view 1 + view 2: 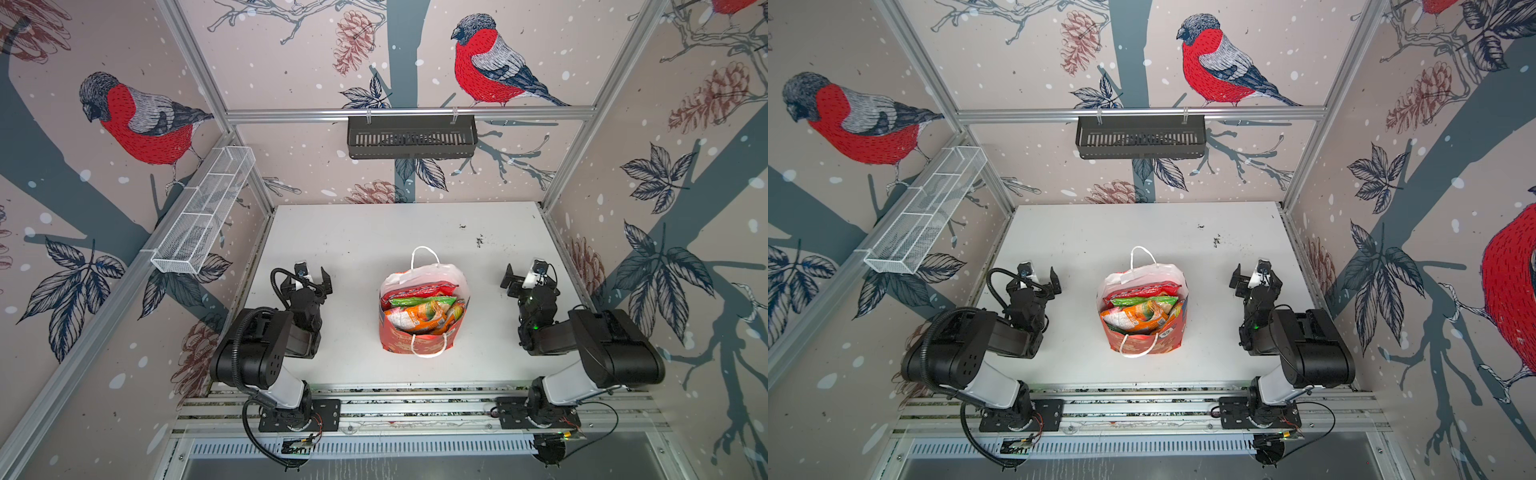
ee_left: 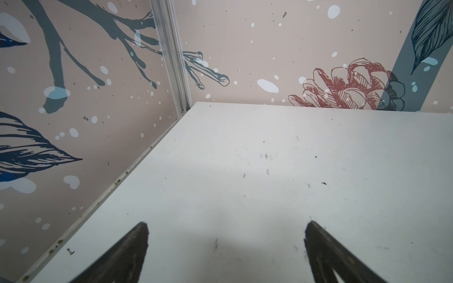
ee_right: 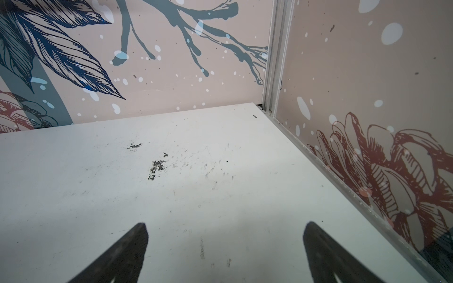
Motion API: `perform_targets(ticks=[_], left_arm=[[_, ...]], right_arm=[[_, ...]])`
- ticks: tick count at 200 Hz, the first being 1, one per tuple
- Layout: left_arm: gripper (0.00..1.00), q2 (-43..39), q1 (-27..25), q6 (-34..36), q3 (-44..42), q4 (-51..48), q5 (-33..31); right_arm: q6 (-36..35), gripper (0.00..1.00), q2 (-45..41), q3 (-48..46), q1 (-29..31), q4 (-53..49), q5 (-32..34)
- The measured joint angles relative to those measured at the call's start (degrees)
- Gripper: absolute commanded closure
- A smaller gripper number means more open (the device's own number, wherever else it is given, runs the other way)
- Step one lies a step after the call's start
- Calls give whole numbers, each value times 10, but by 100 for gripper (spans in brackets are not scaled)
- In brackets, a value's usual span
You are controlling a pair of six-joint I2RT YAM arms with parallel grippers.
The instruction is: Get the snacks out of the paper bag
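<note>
Bench scene, seen from above: the left tool (image 1: 307, 279) is sitting poised over the white bench (image 1: 353, 245), its jaws spread wide and gripping nothing. Its wrist view is showing two dark fingertips (image 2: 143, 230) far apart, with only scuffed bench surface between them. The right tool (image 1: 528, 279) is mirroring that pose, jaws likewise gaping and holding nothing, its fingertips (image 3: 309, 229) framing a patch of bench specked with dark marks (image 3: 157, 167). Between the two tools and well apart from each, the paper bag (image 1: 415, 341) is standing upright with its mouth open, to the right of the left tool and to the left of the right tool in both top views. The snacks (image 1: 419, 311) are sitting inside it. A large red packet (image 1: 419, 290) is leaning by the bag's white far wall, a green packet (image 1: 424, 300) is lying just in front of it, and orange packs (image 1: 415, 318) are crowding the near side. One white cord handle (image 1: 424, 253) is sticking up past the bag's far edge, while another (image 1: 428, 353) is drooping over its red front.
</note>
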Motion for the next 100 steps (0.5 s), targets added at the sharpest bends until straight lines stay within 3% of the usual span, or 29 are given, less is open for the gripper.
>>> perform_targets(ticks=[64, 100], left_arm=[[2, -7, -1, -15, 15, -11, -46], [2, -7, -3, -15, 15, -12, -49]], right_arm=[[0, 6, -4, 1, -6, -4, -6], [4, 8, -71, 73, -15, -118, -14]])
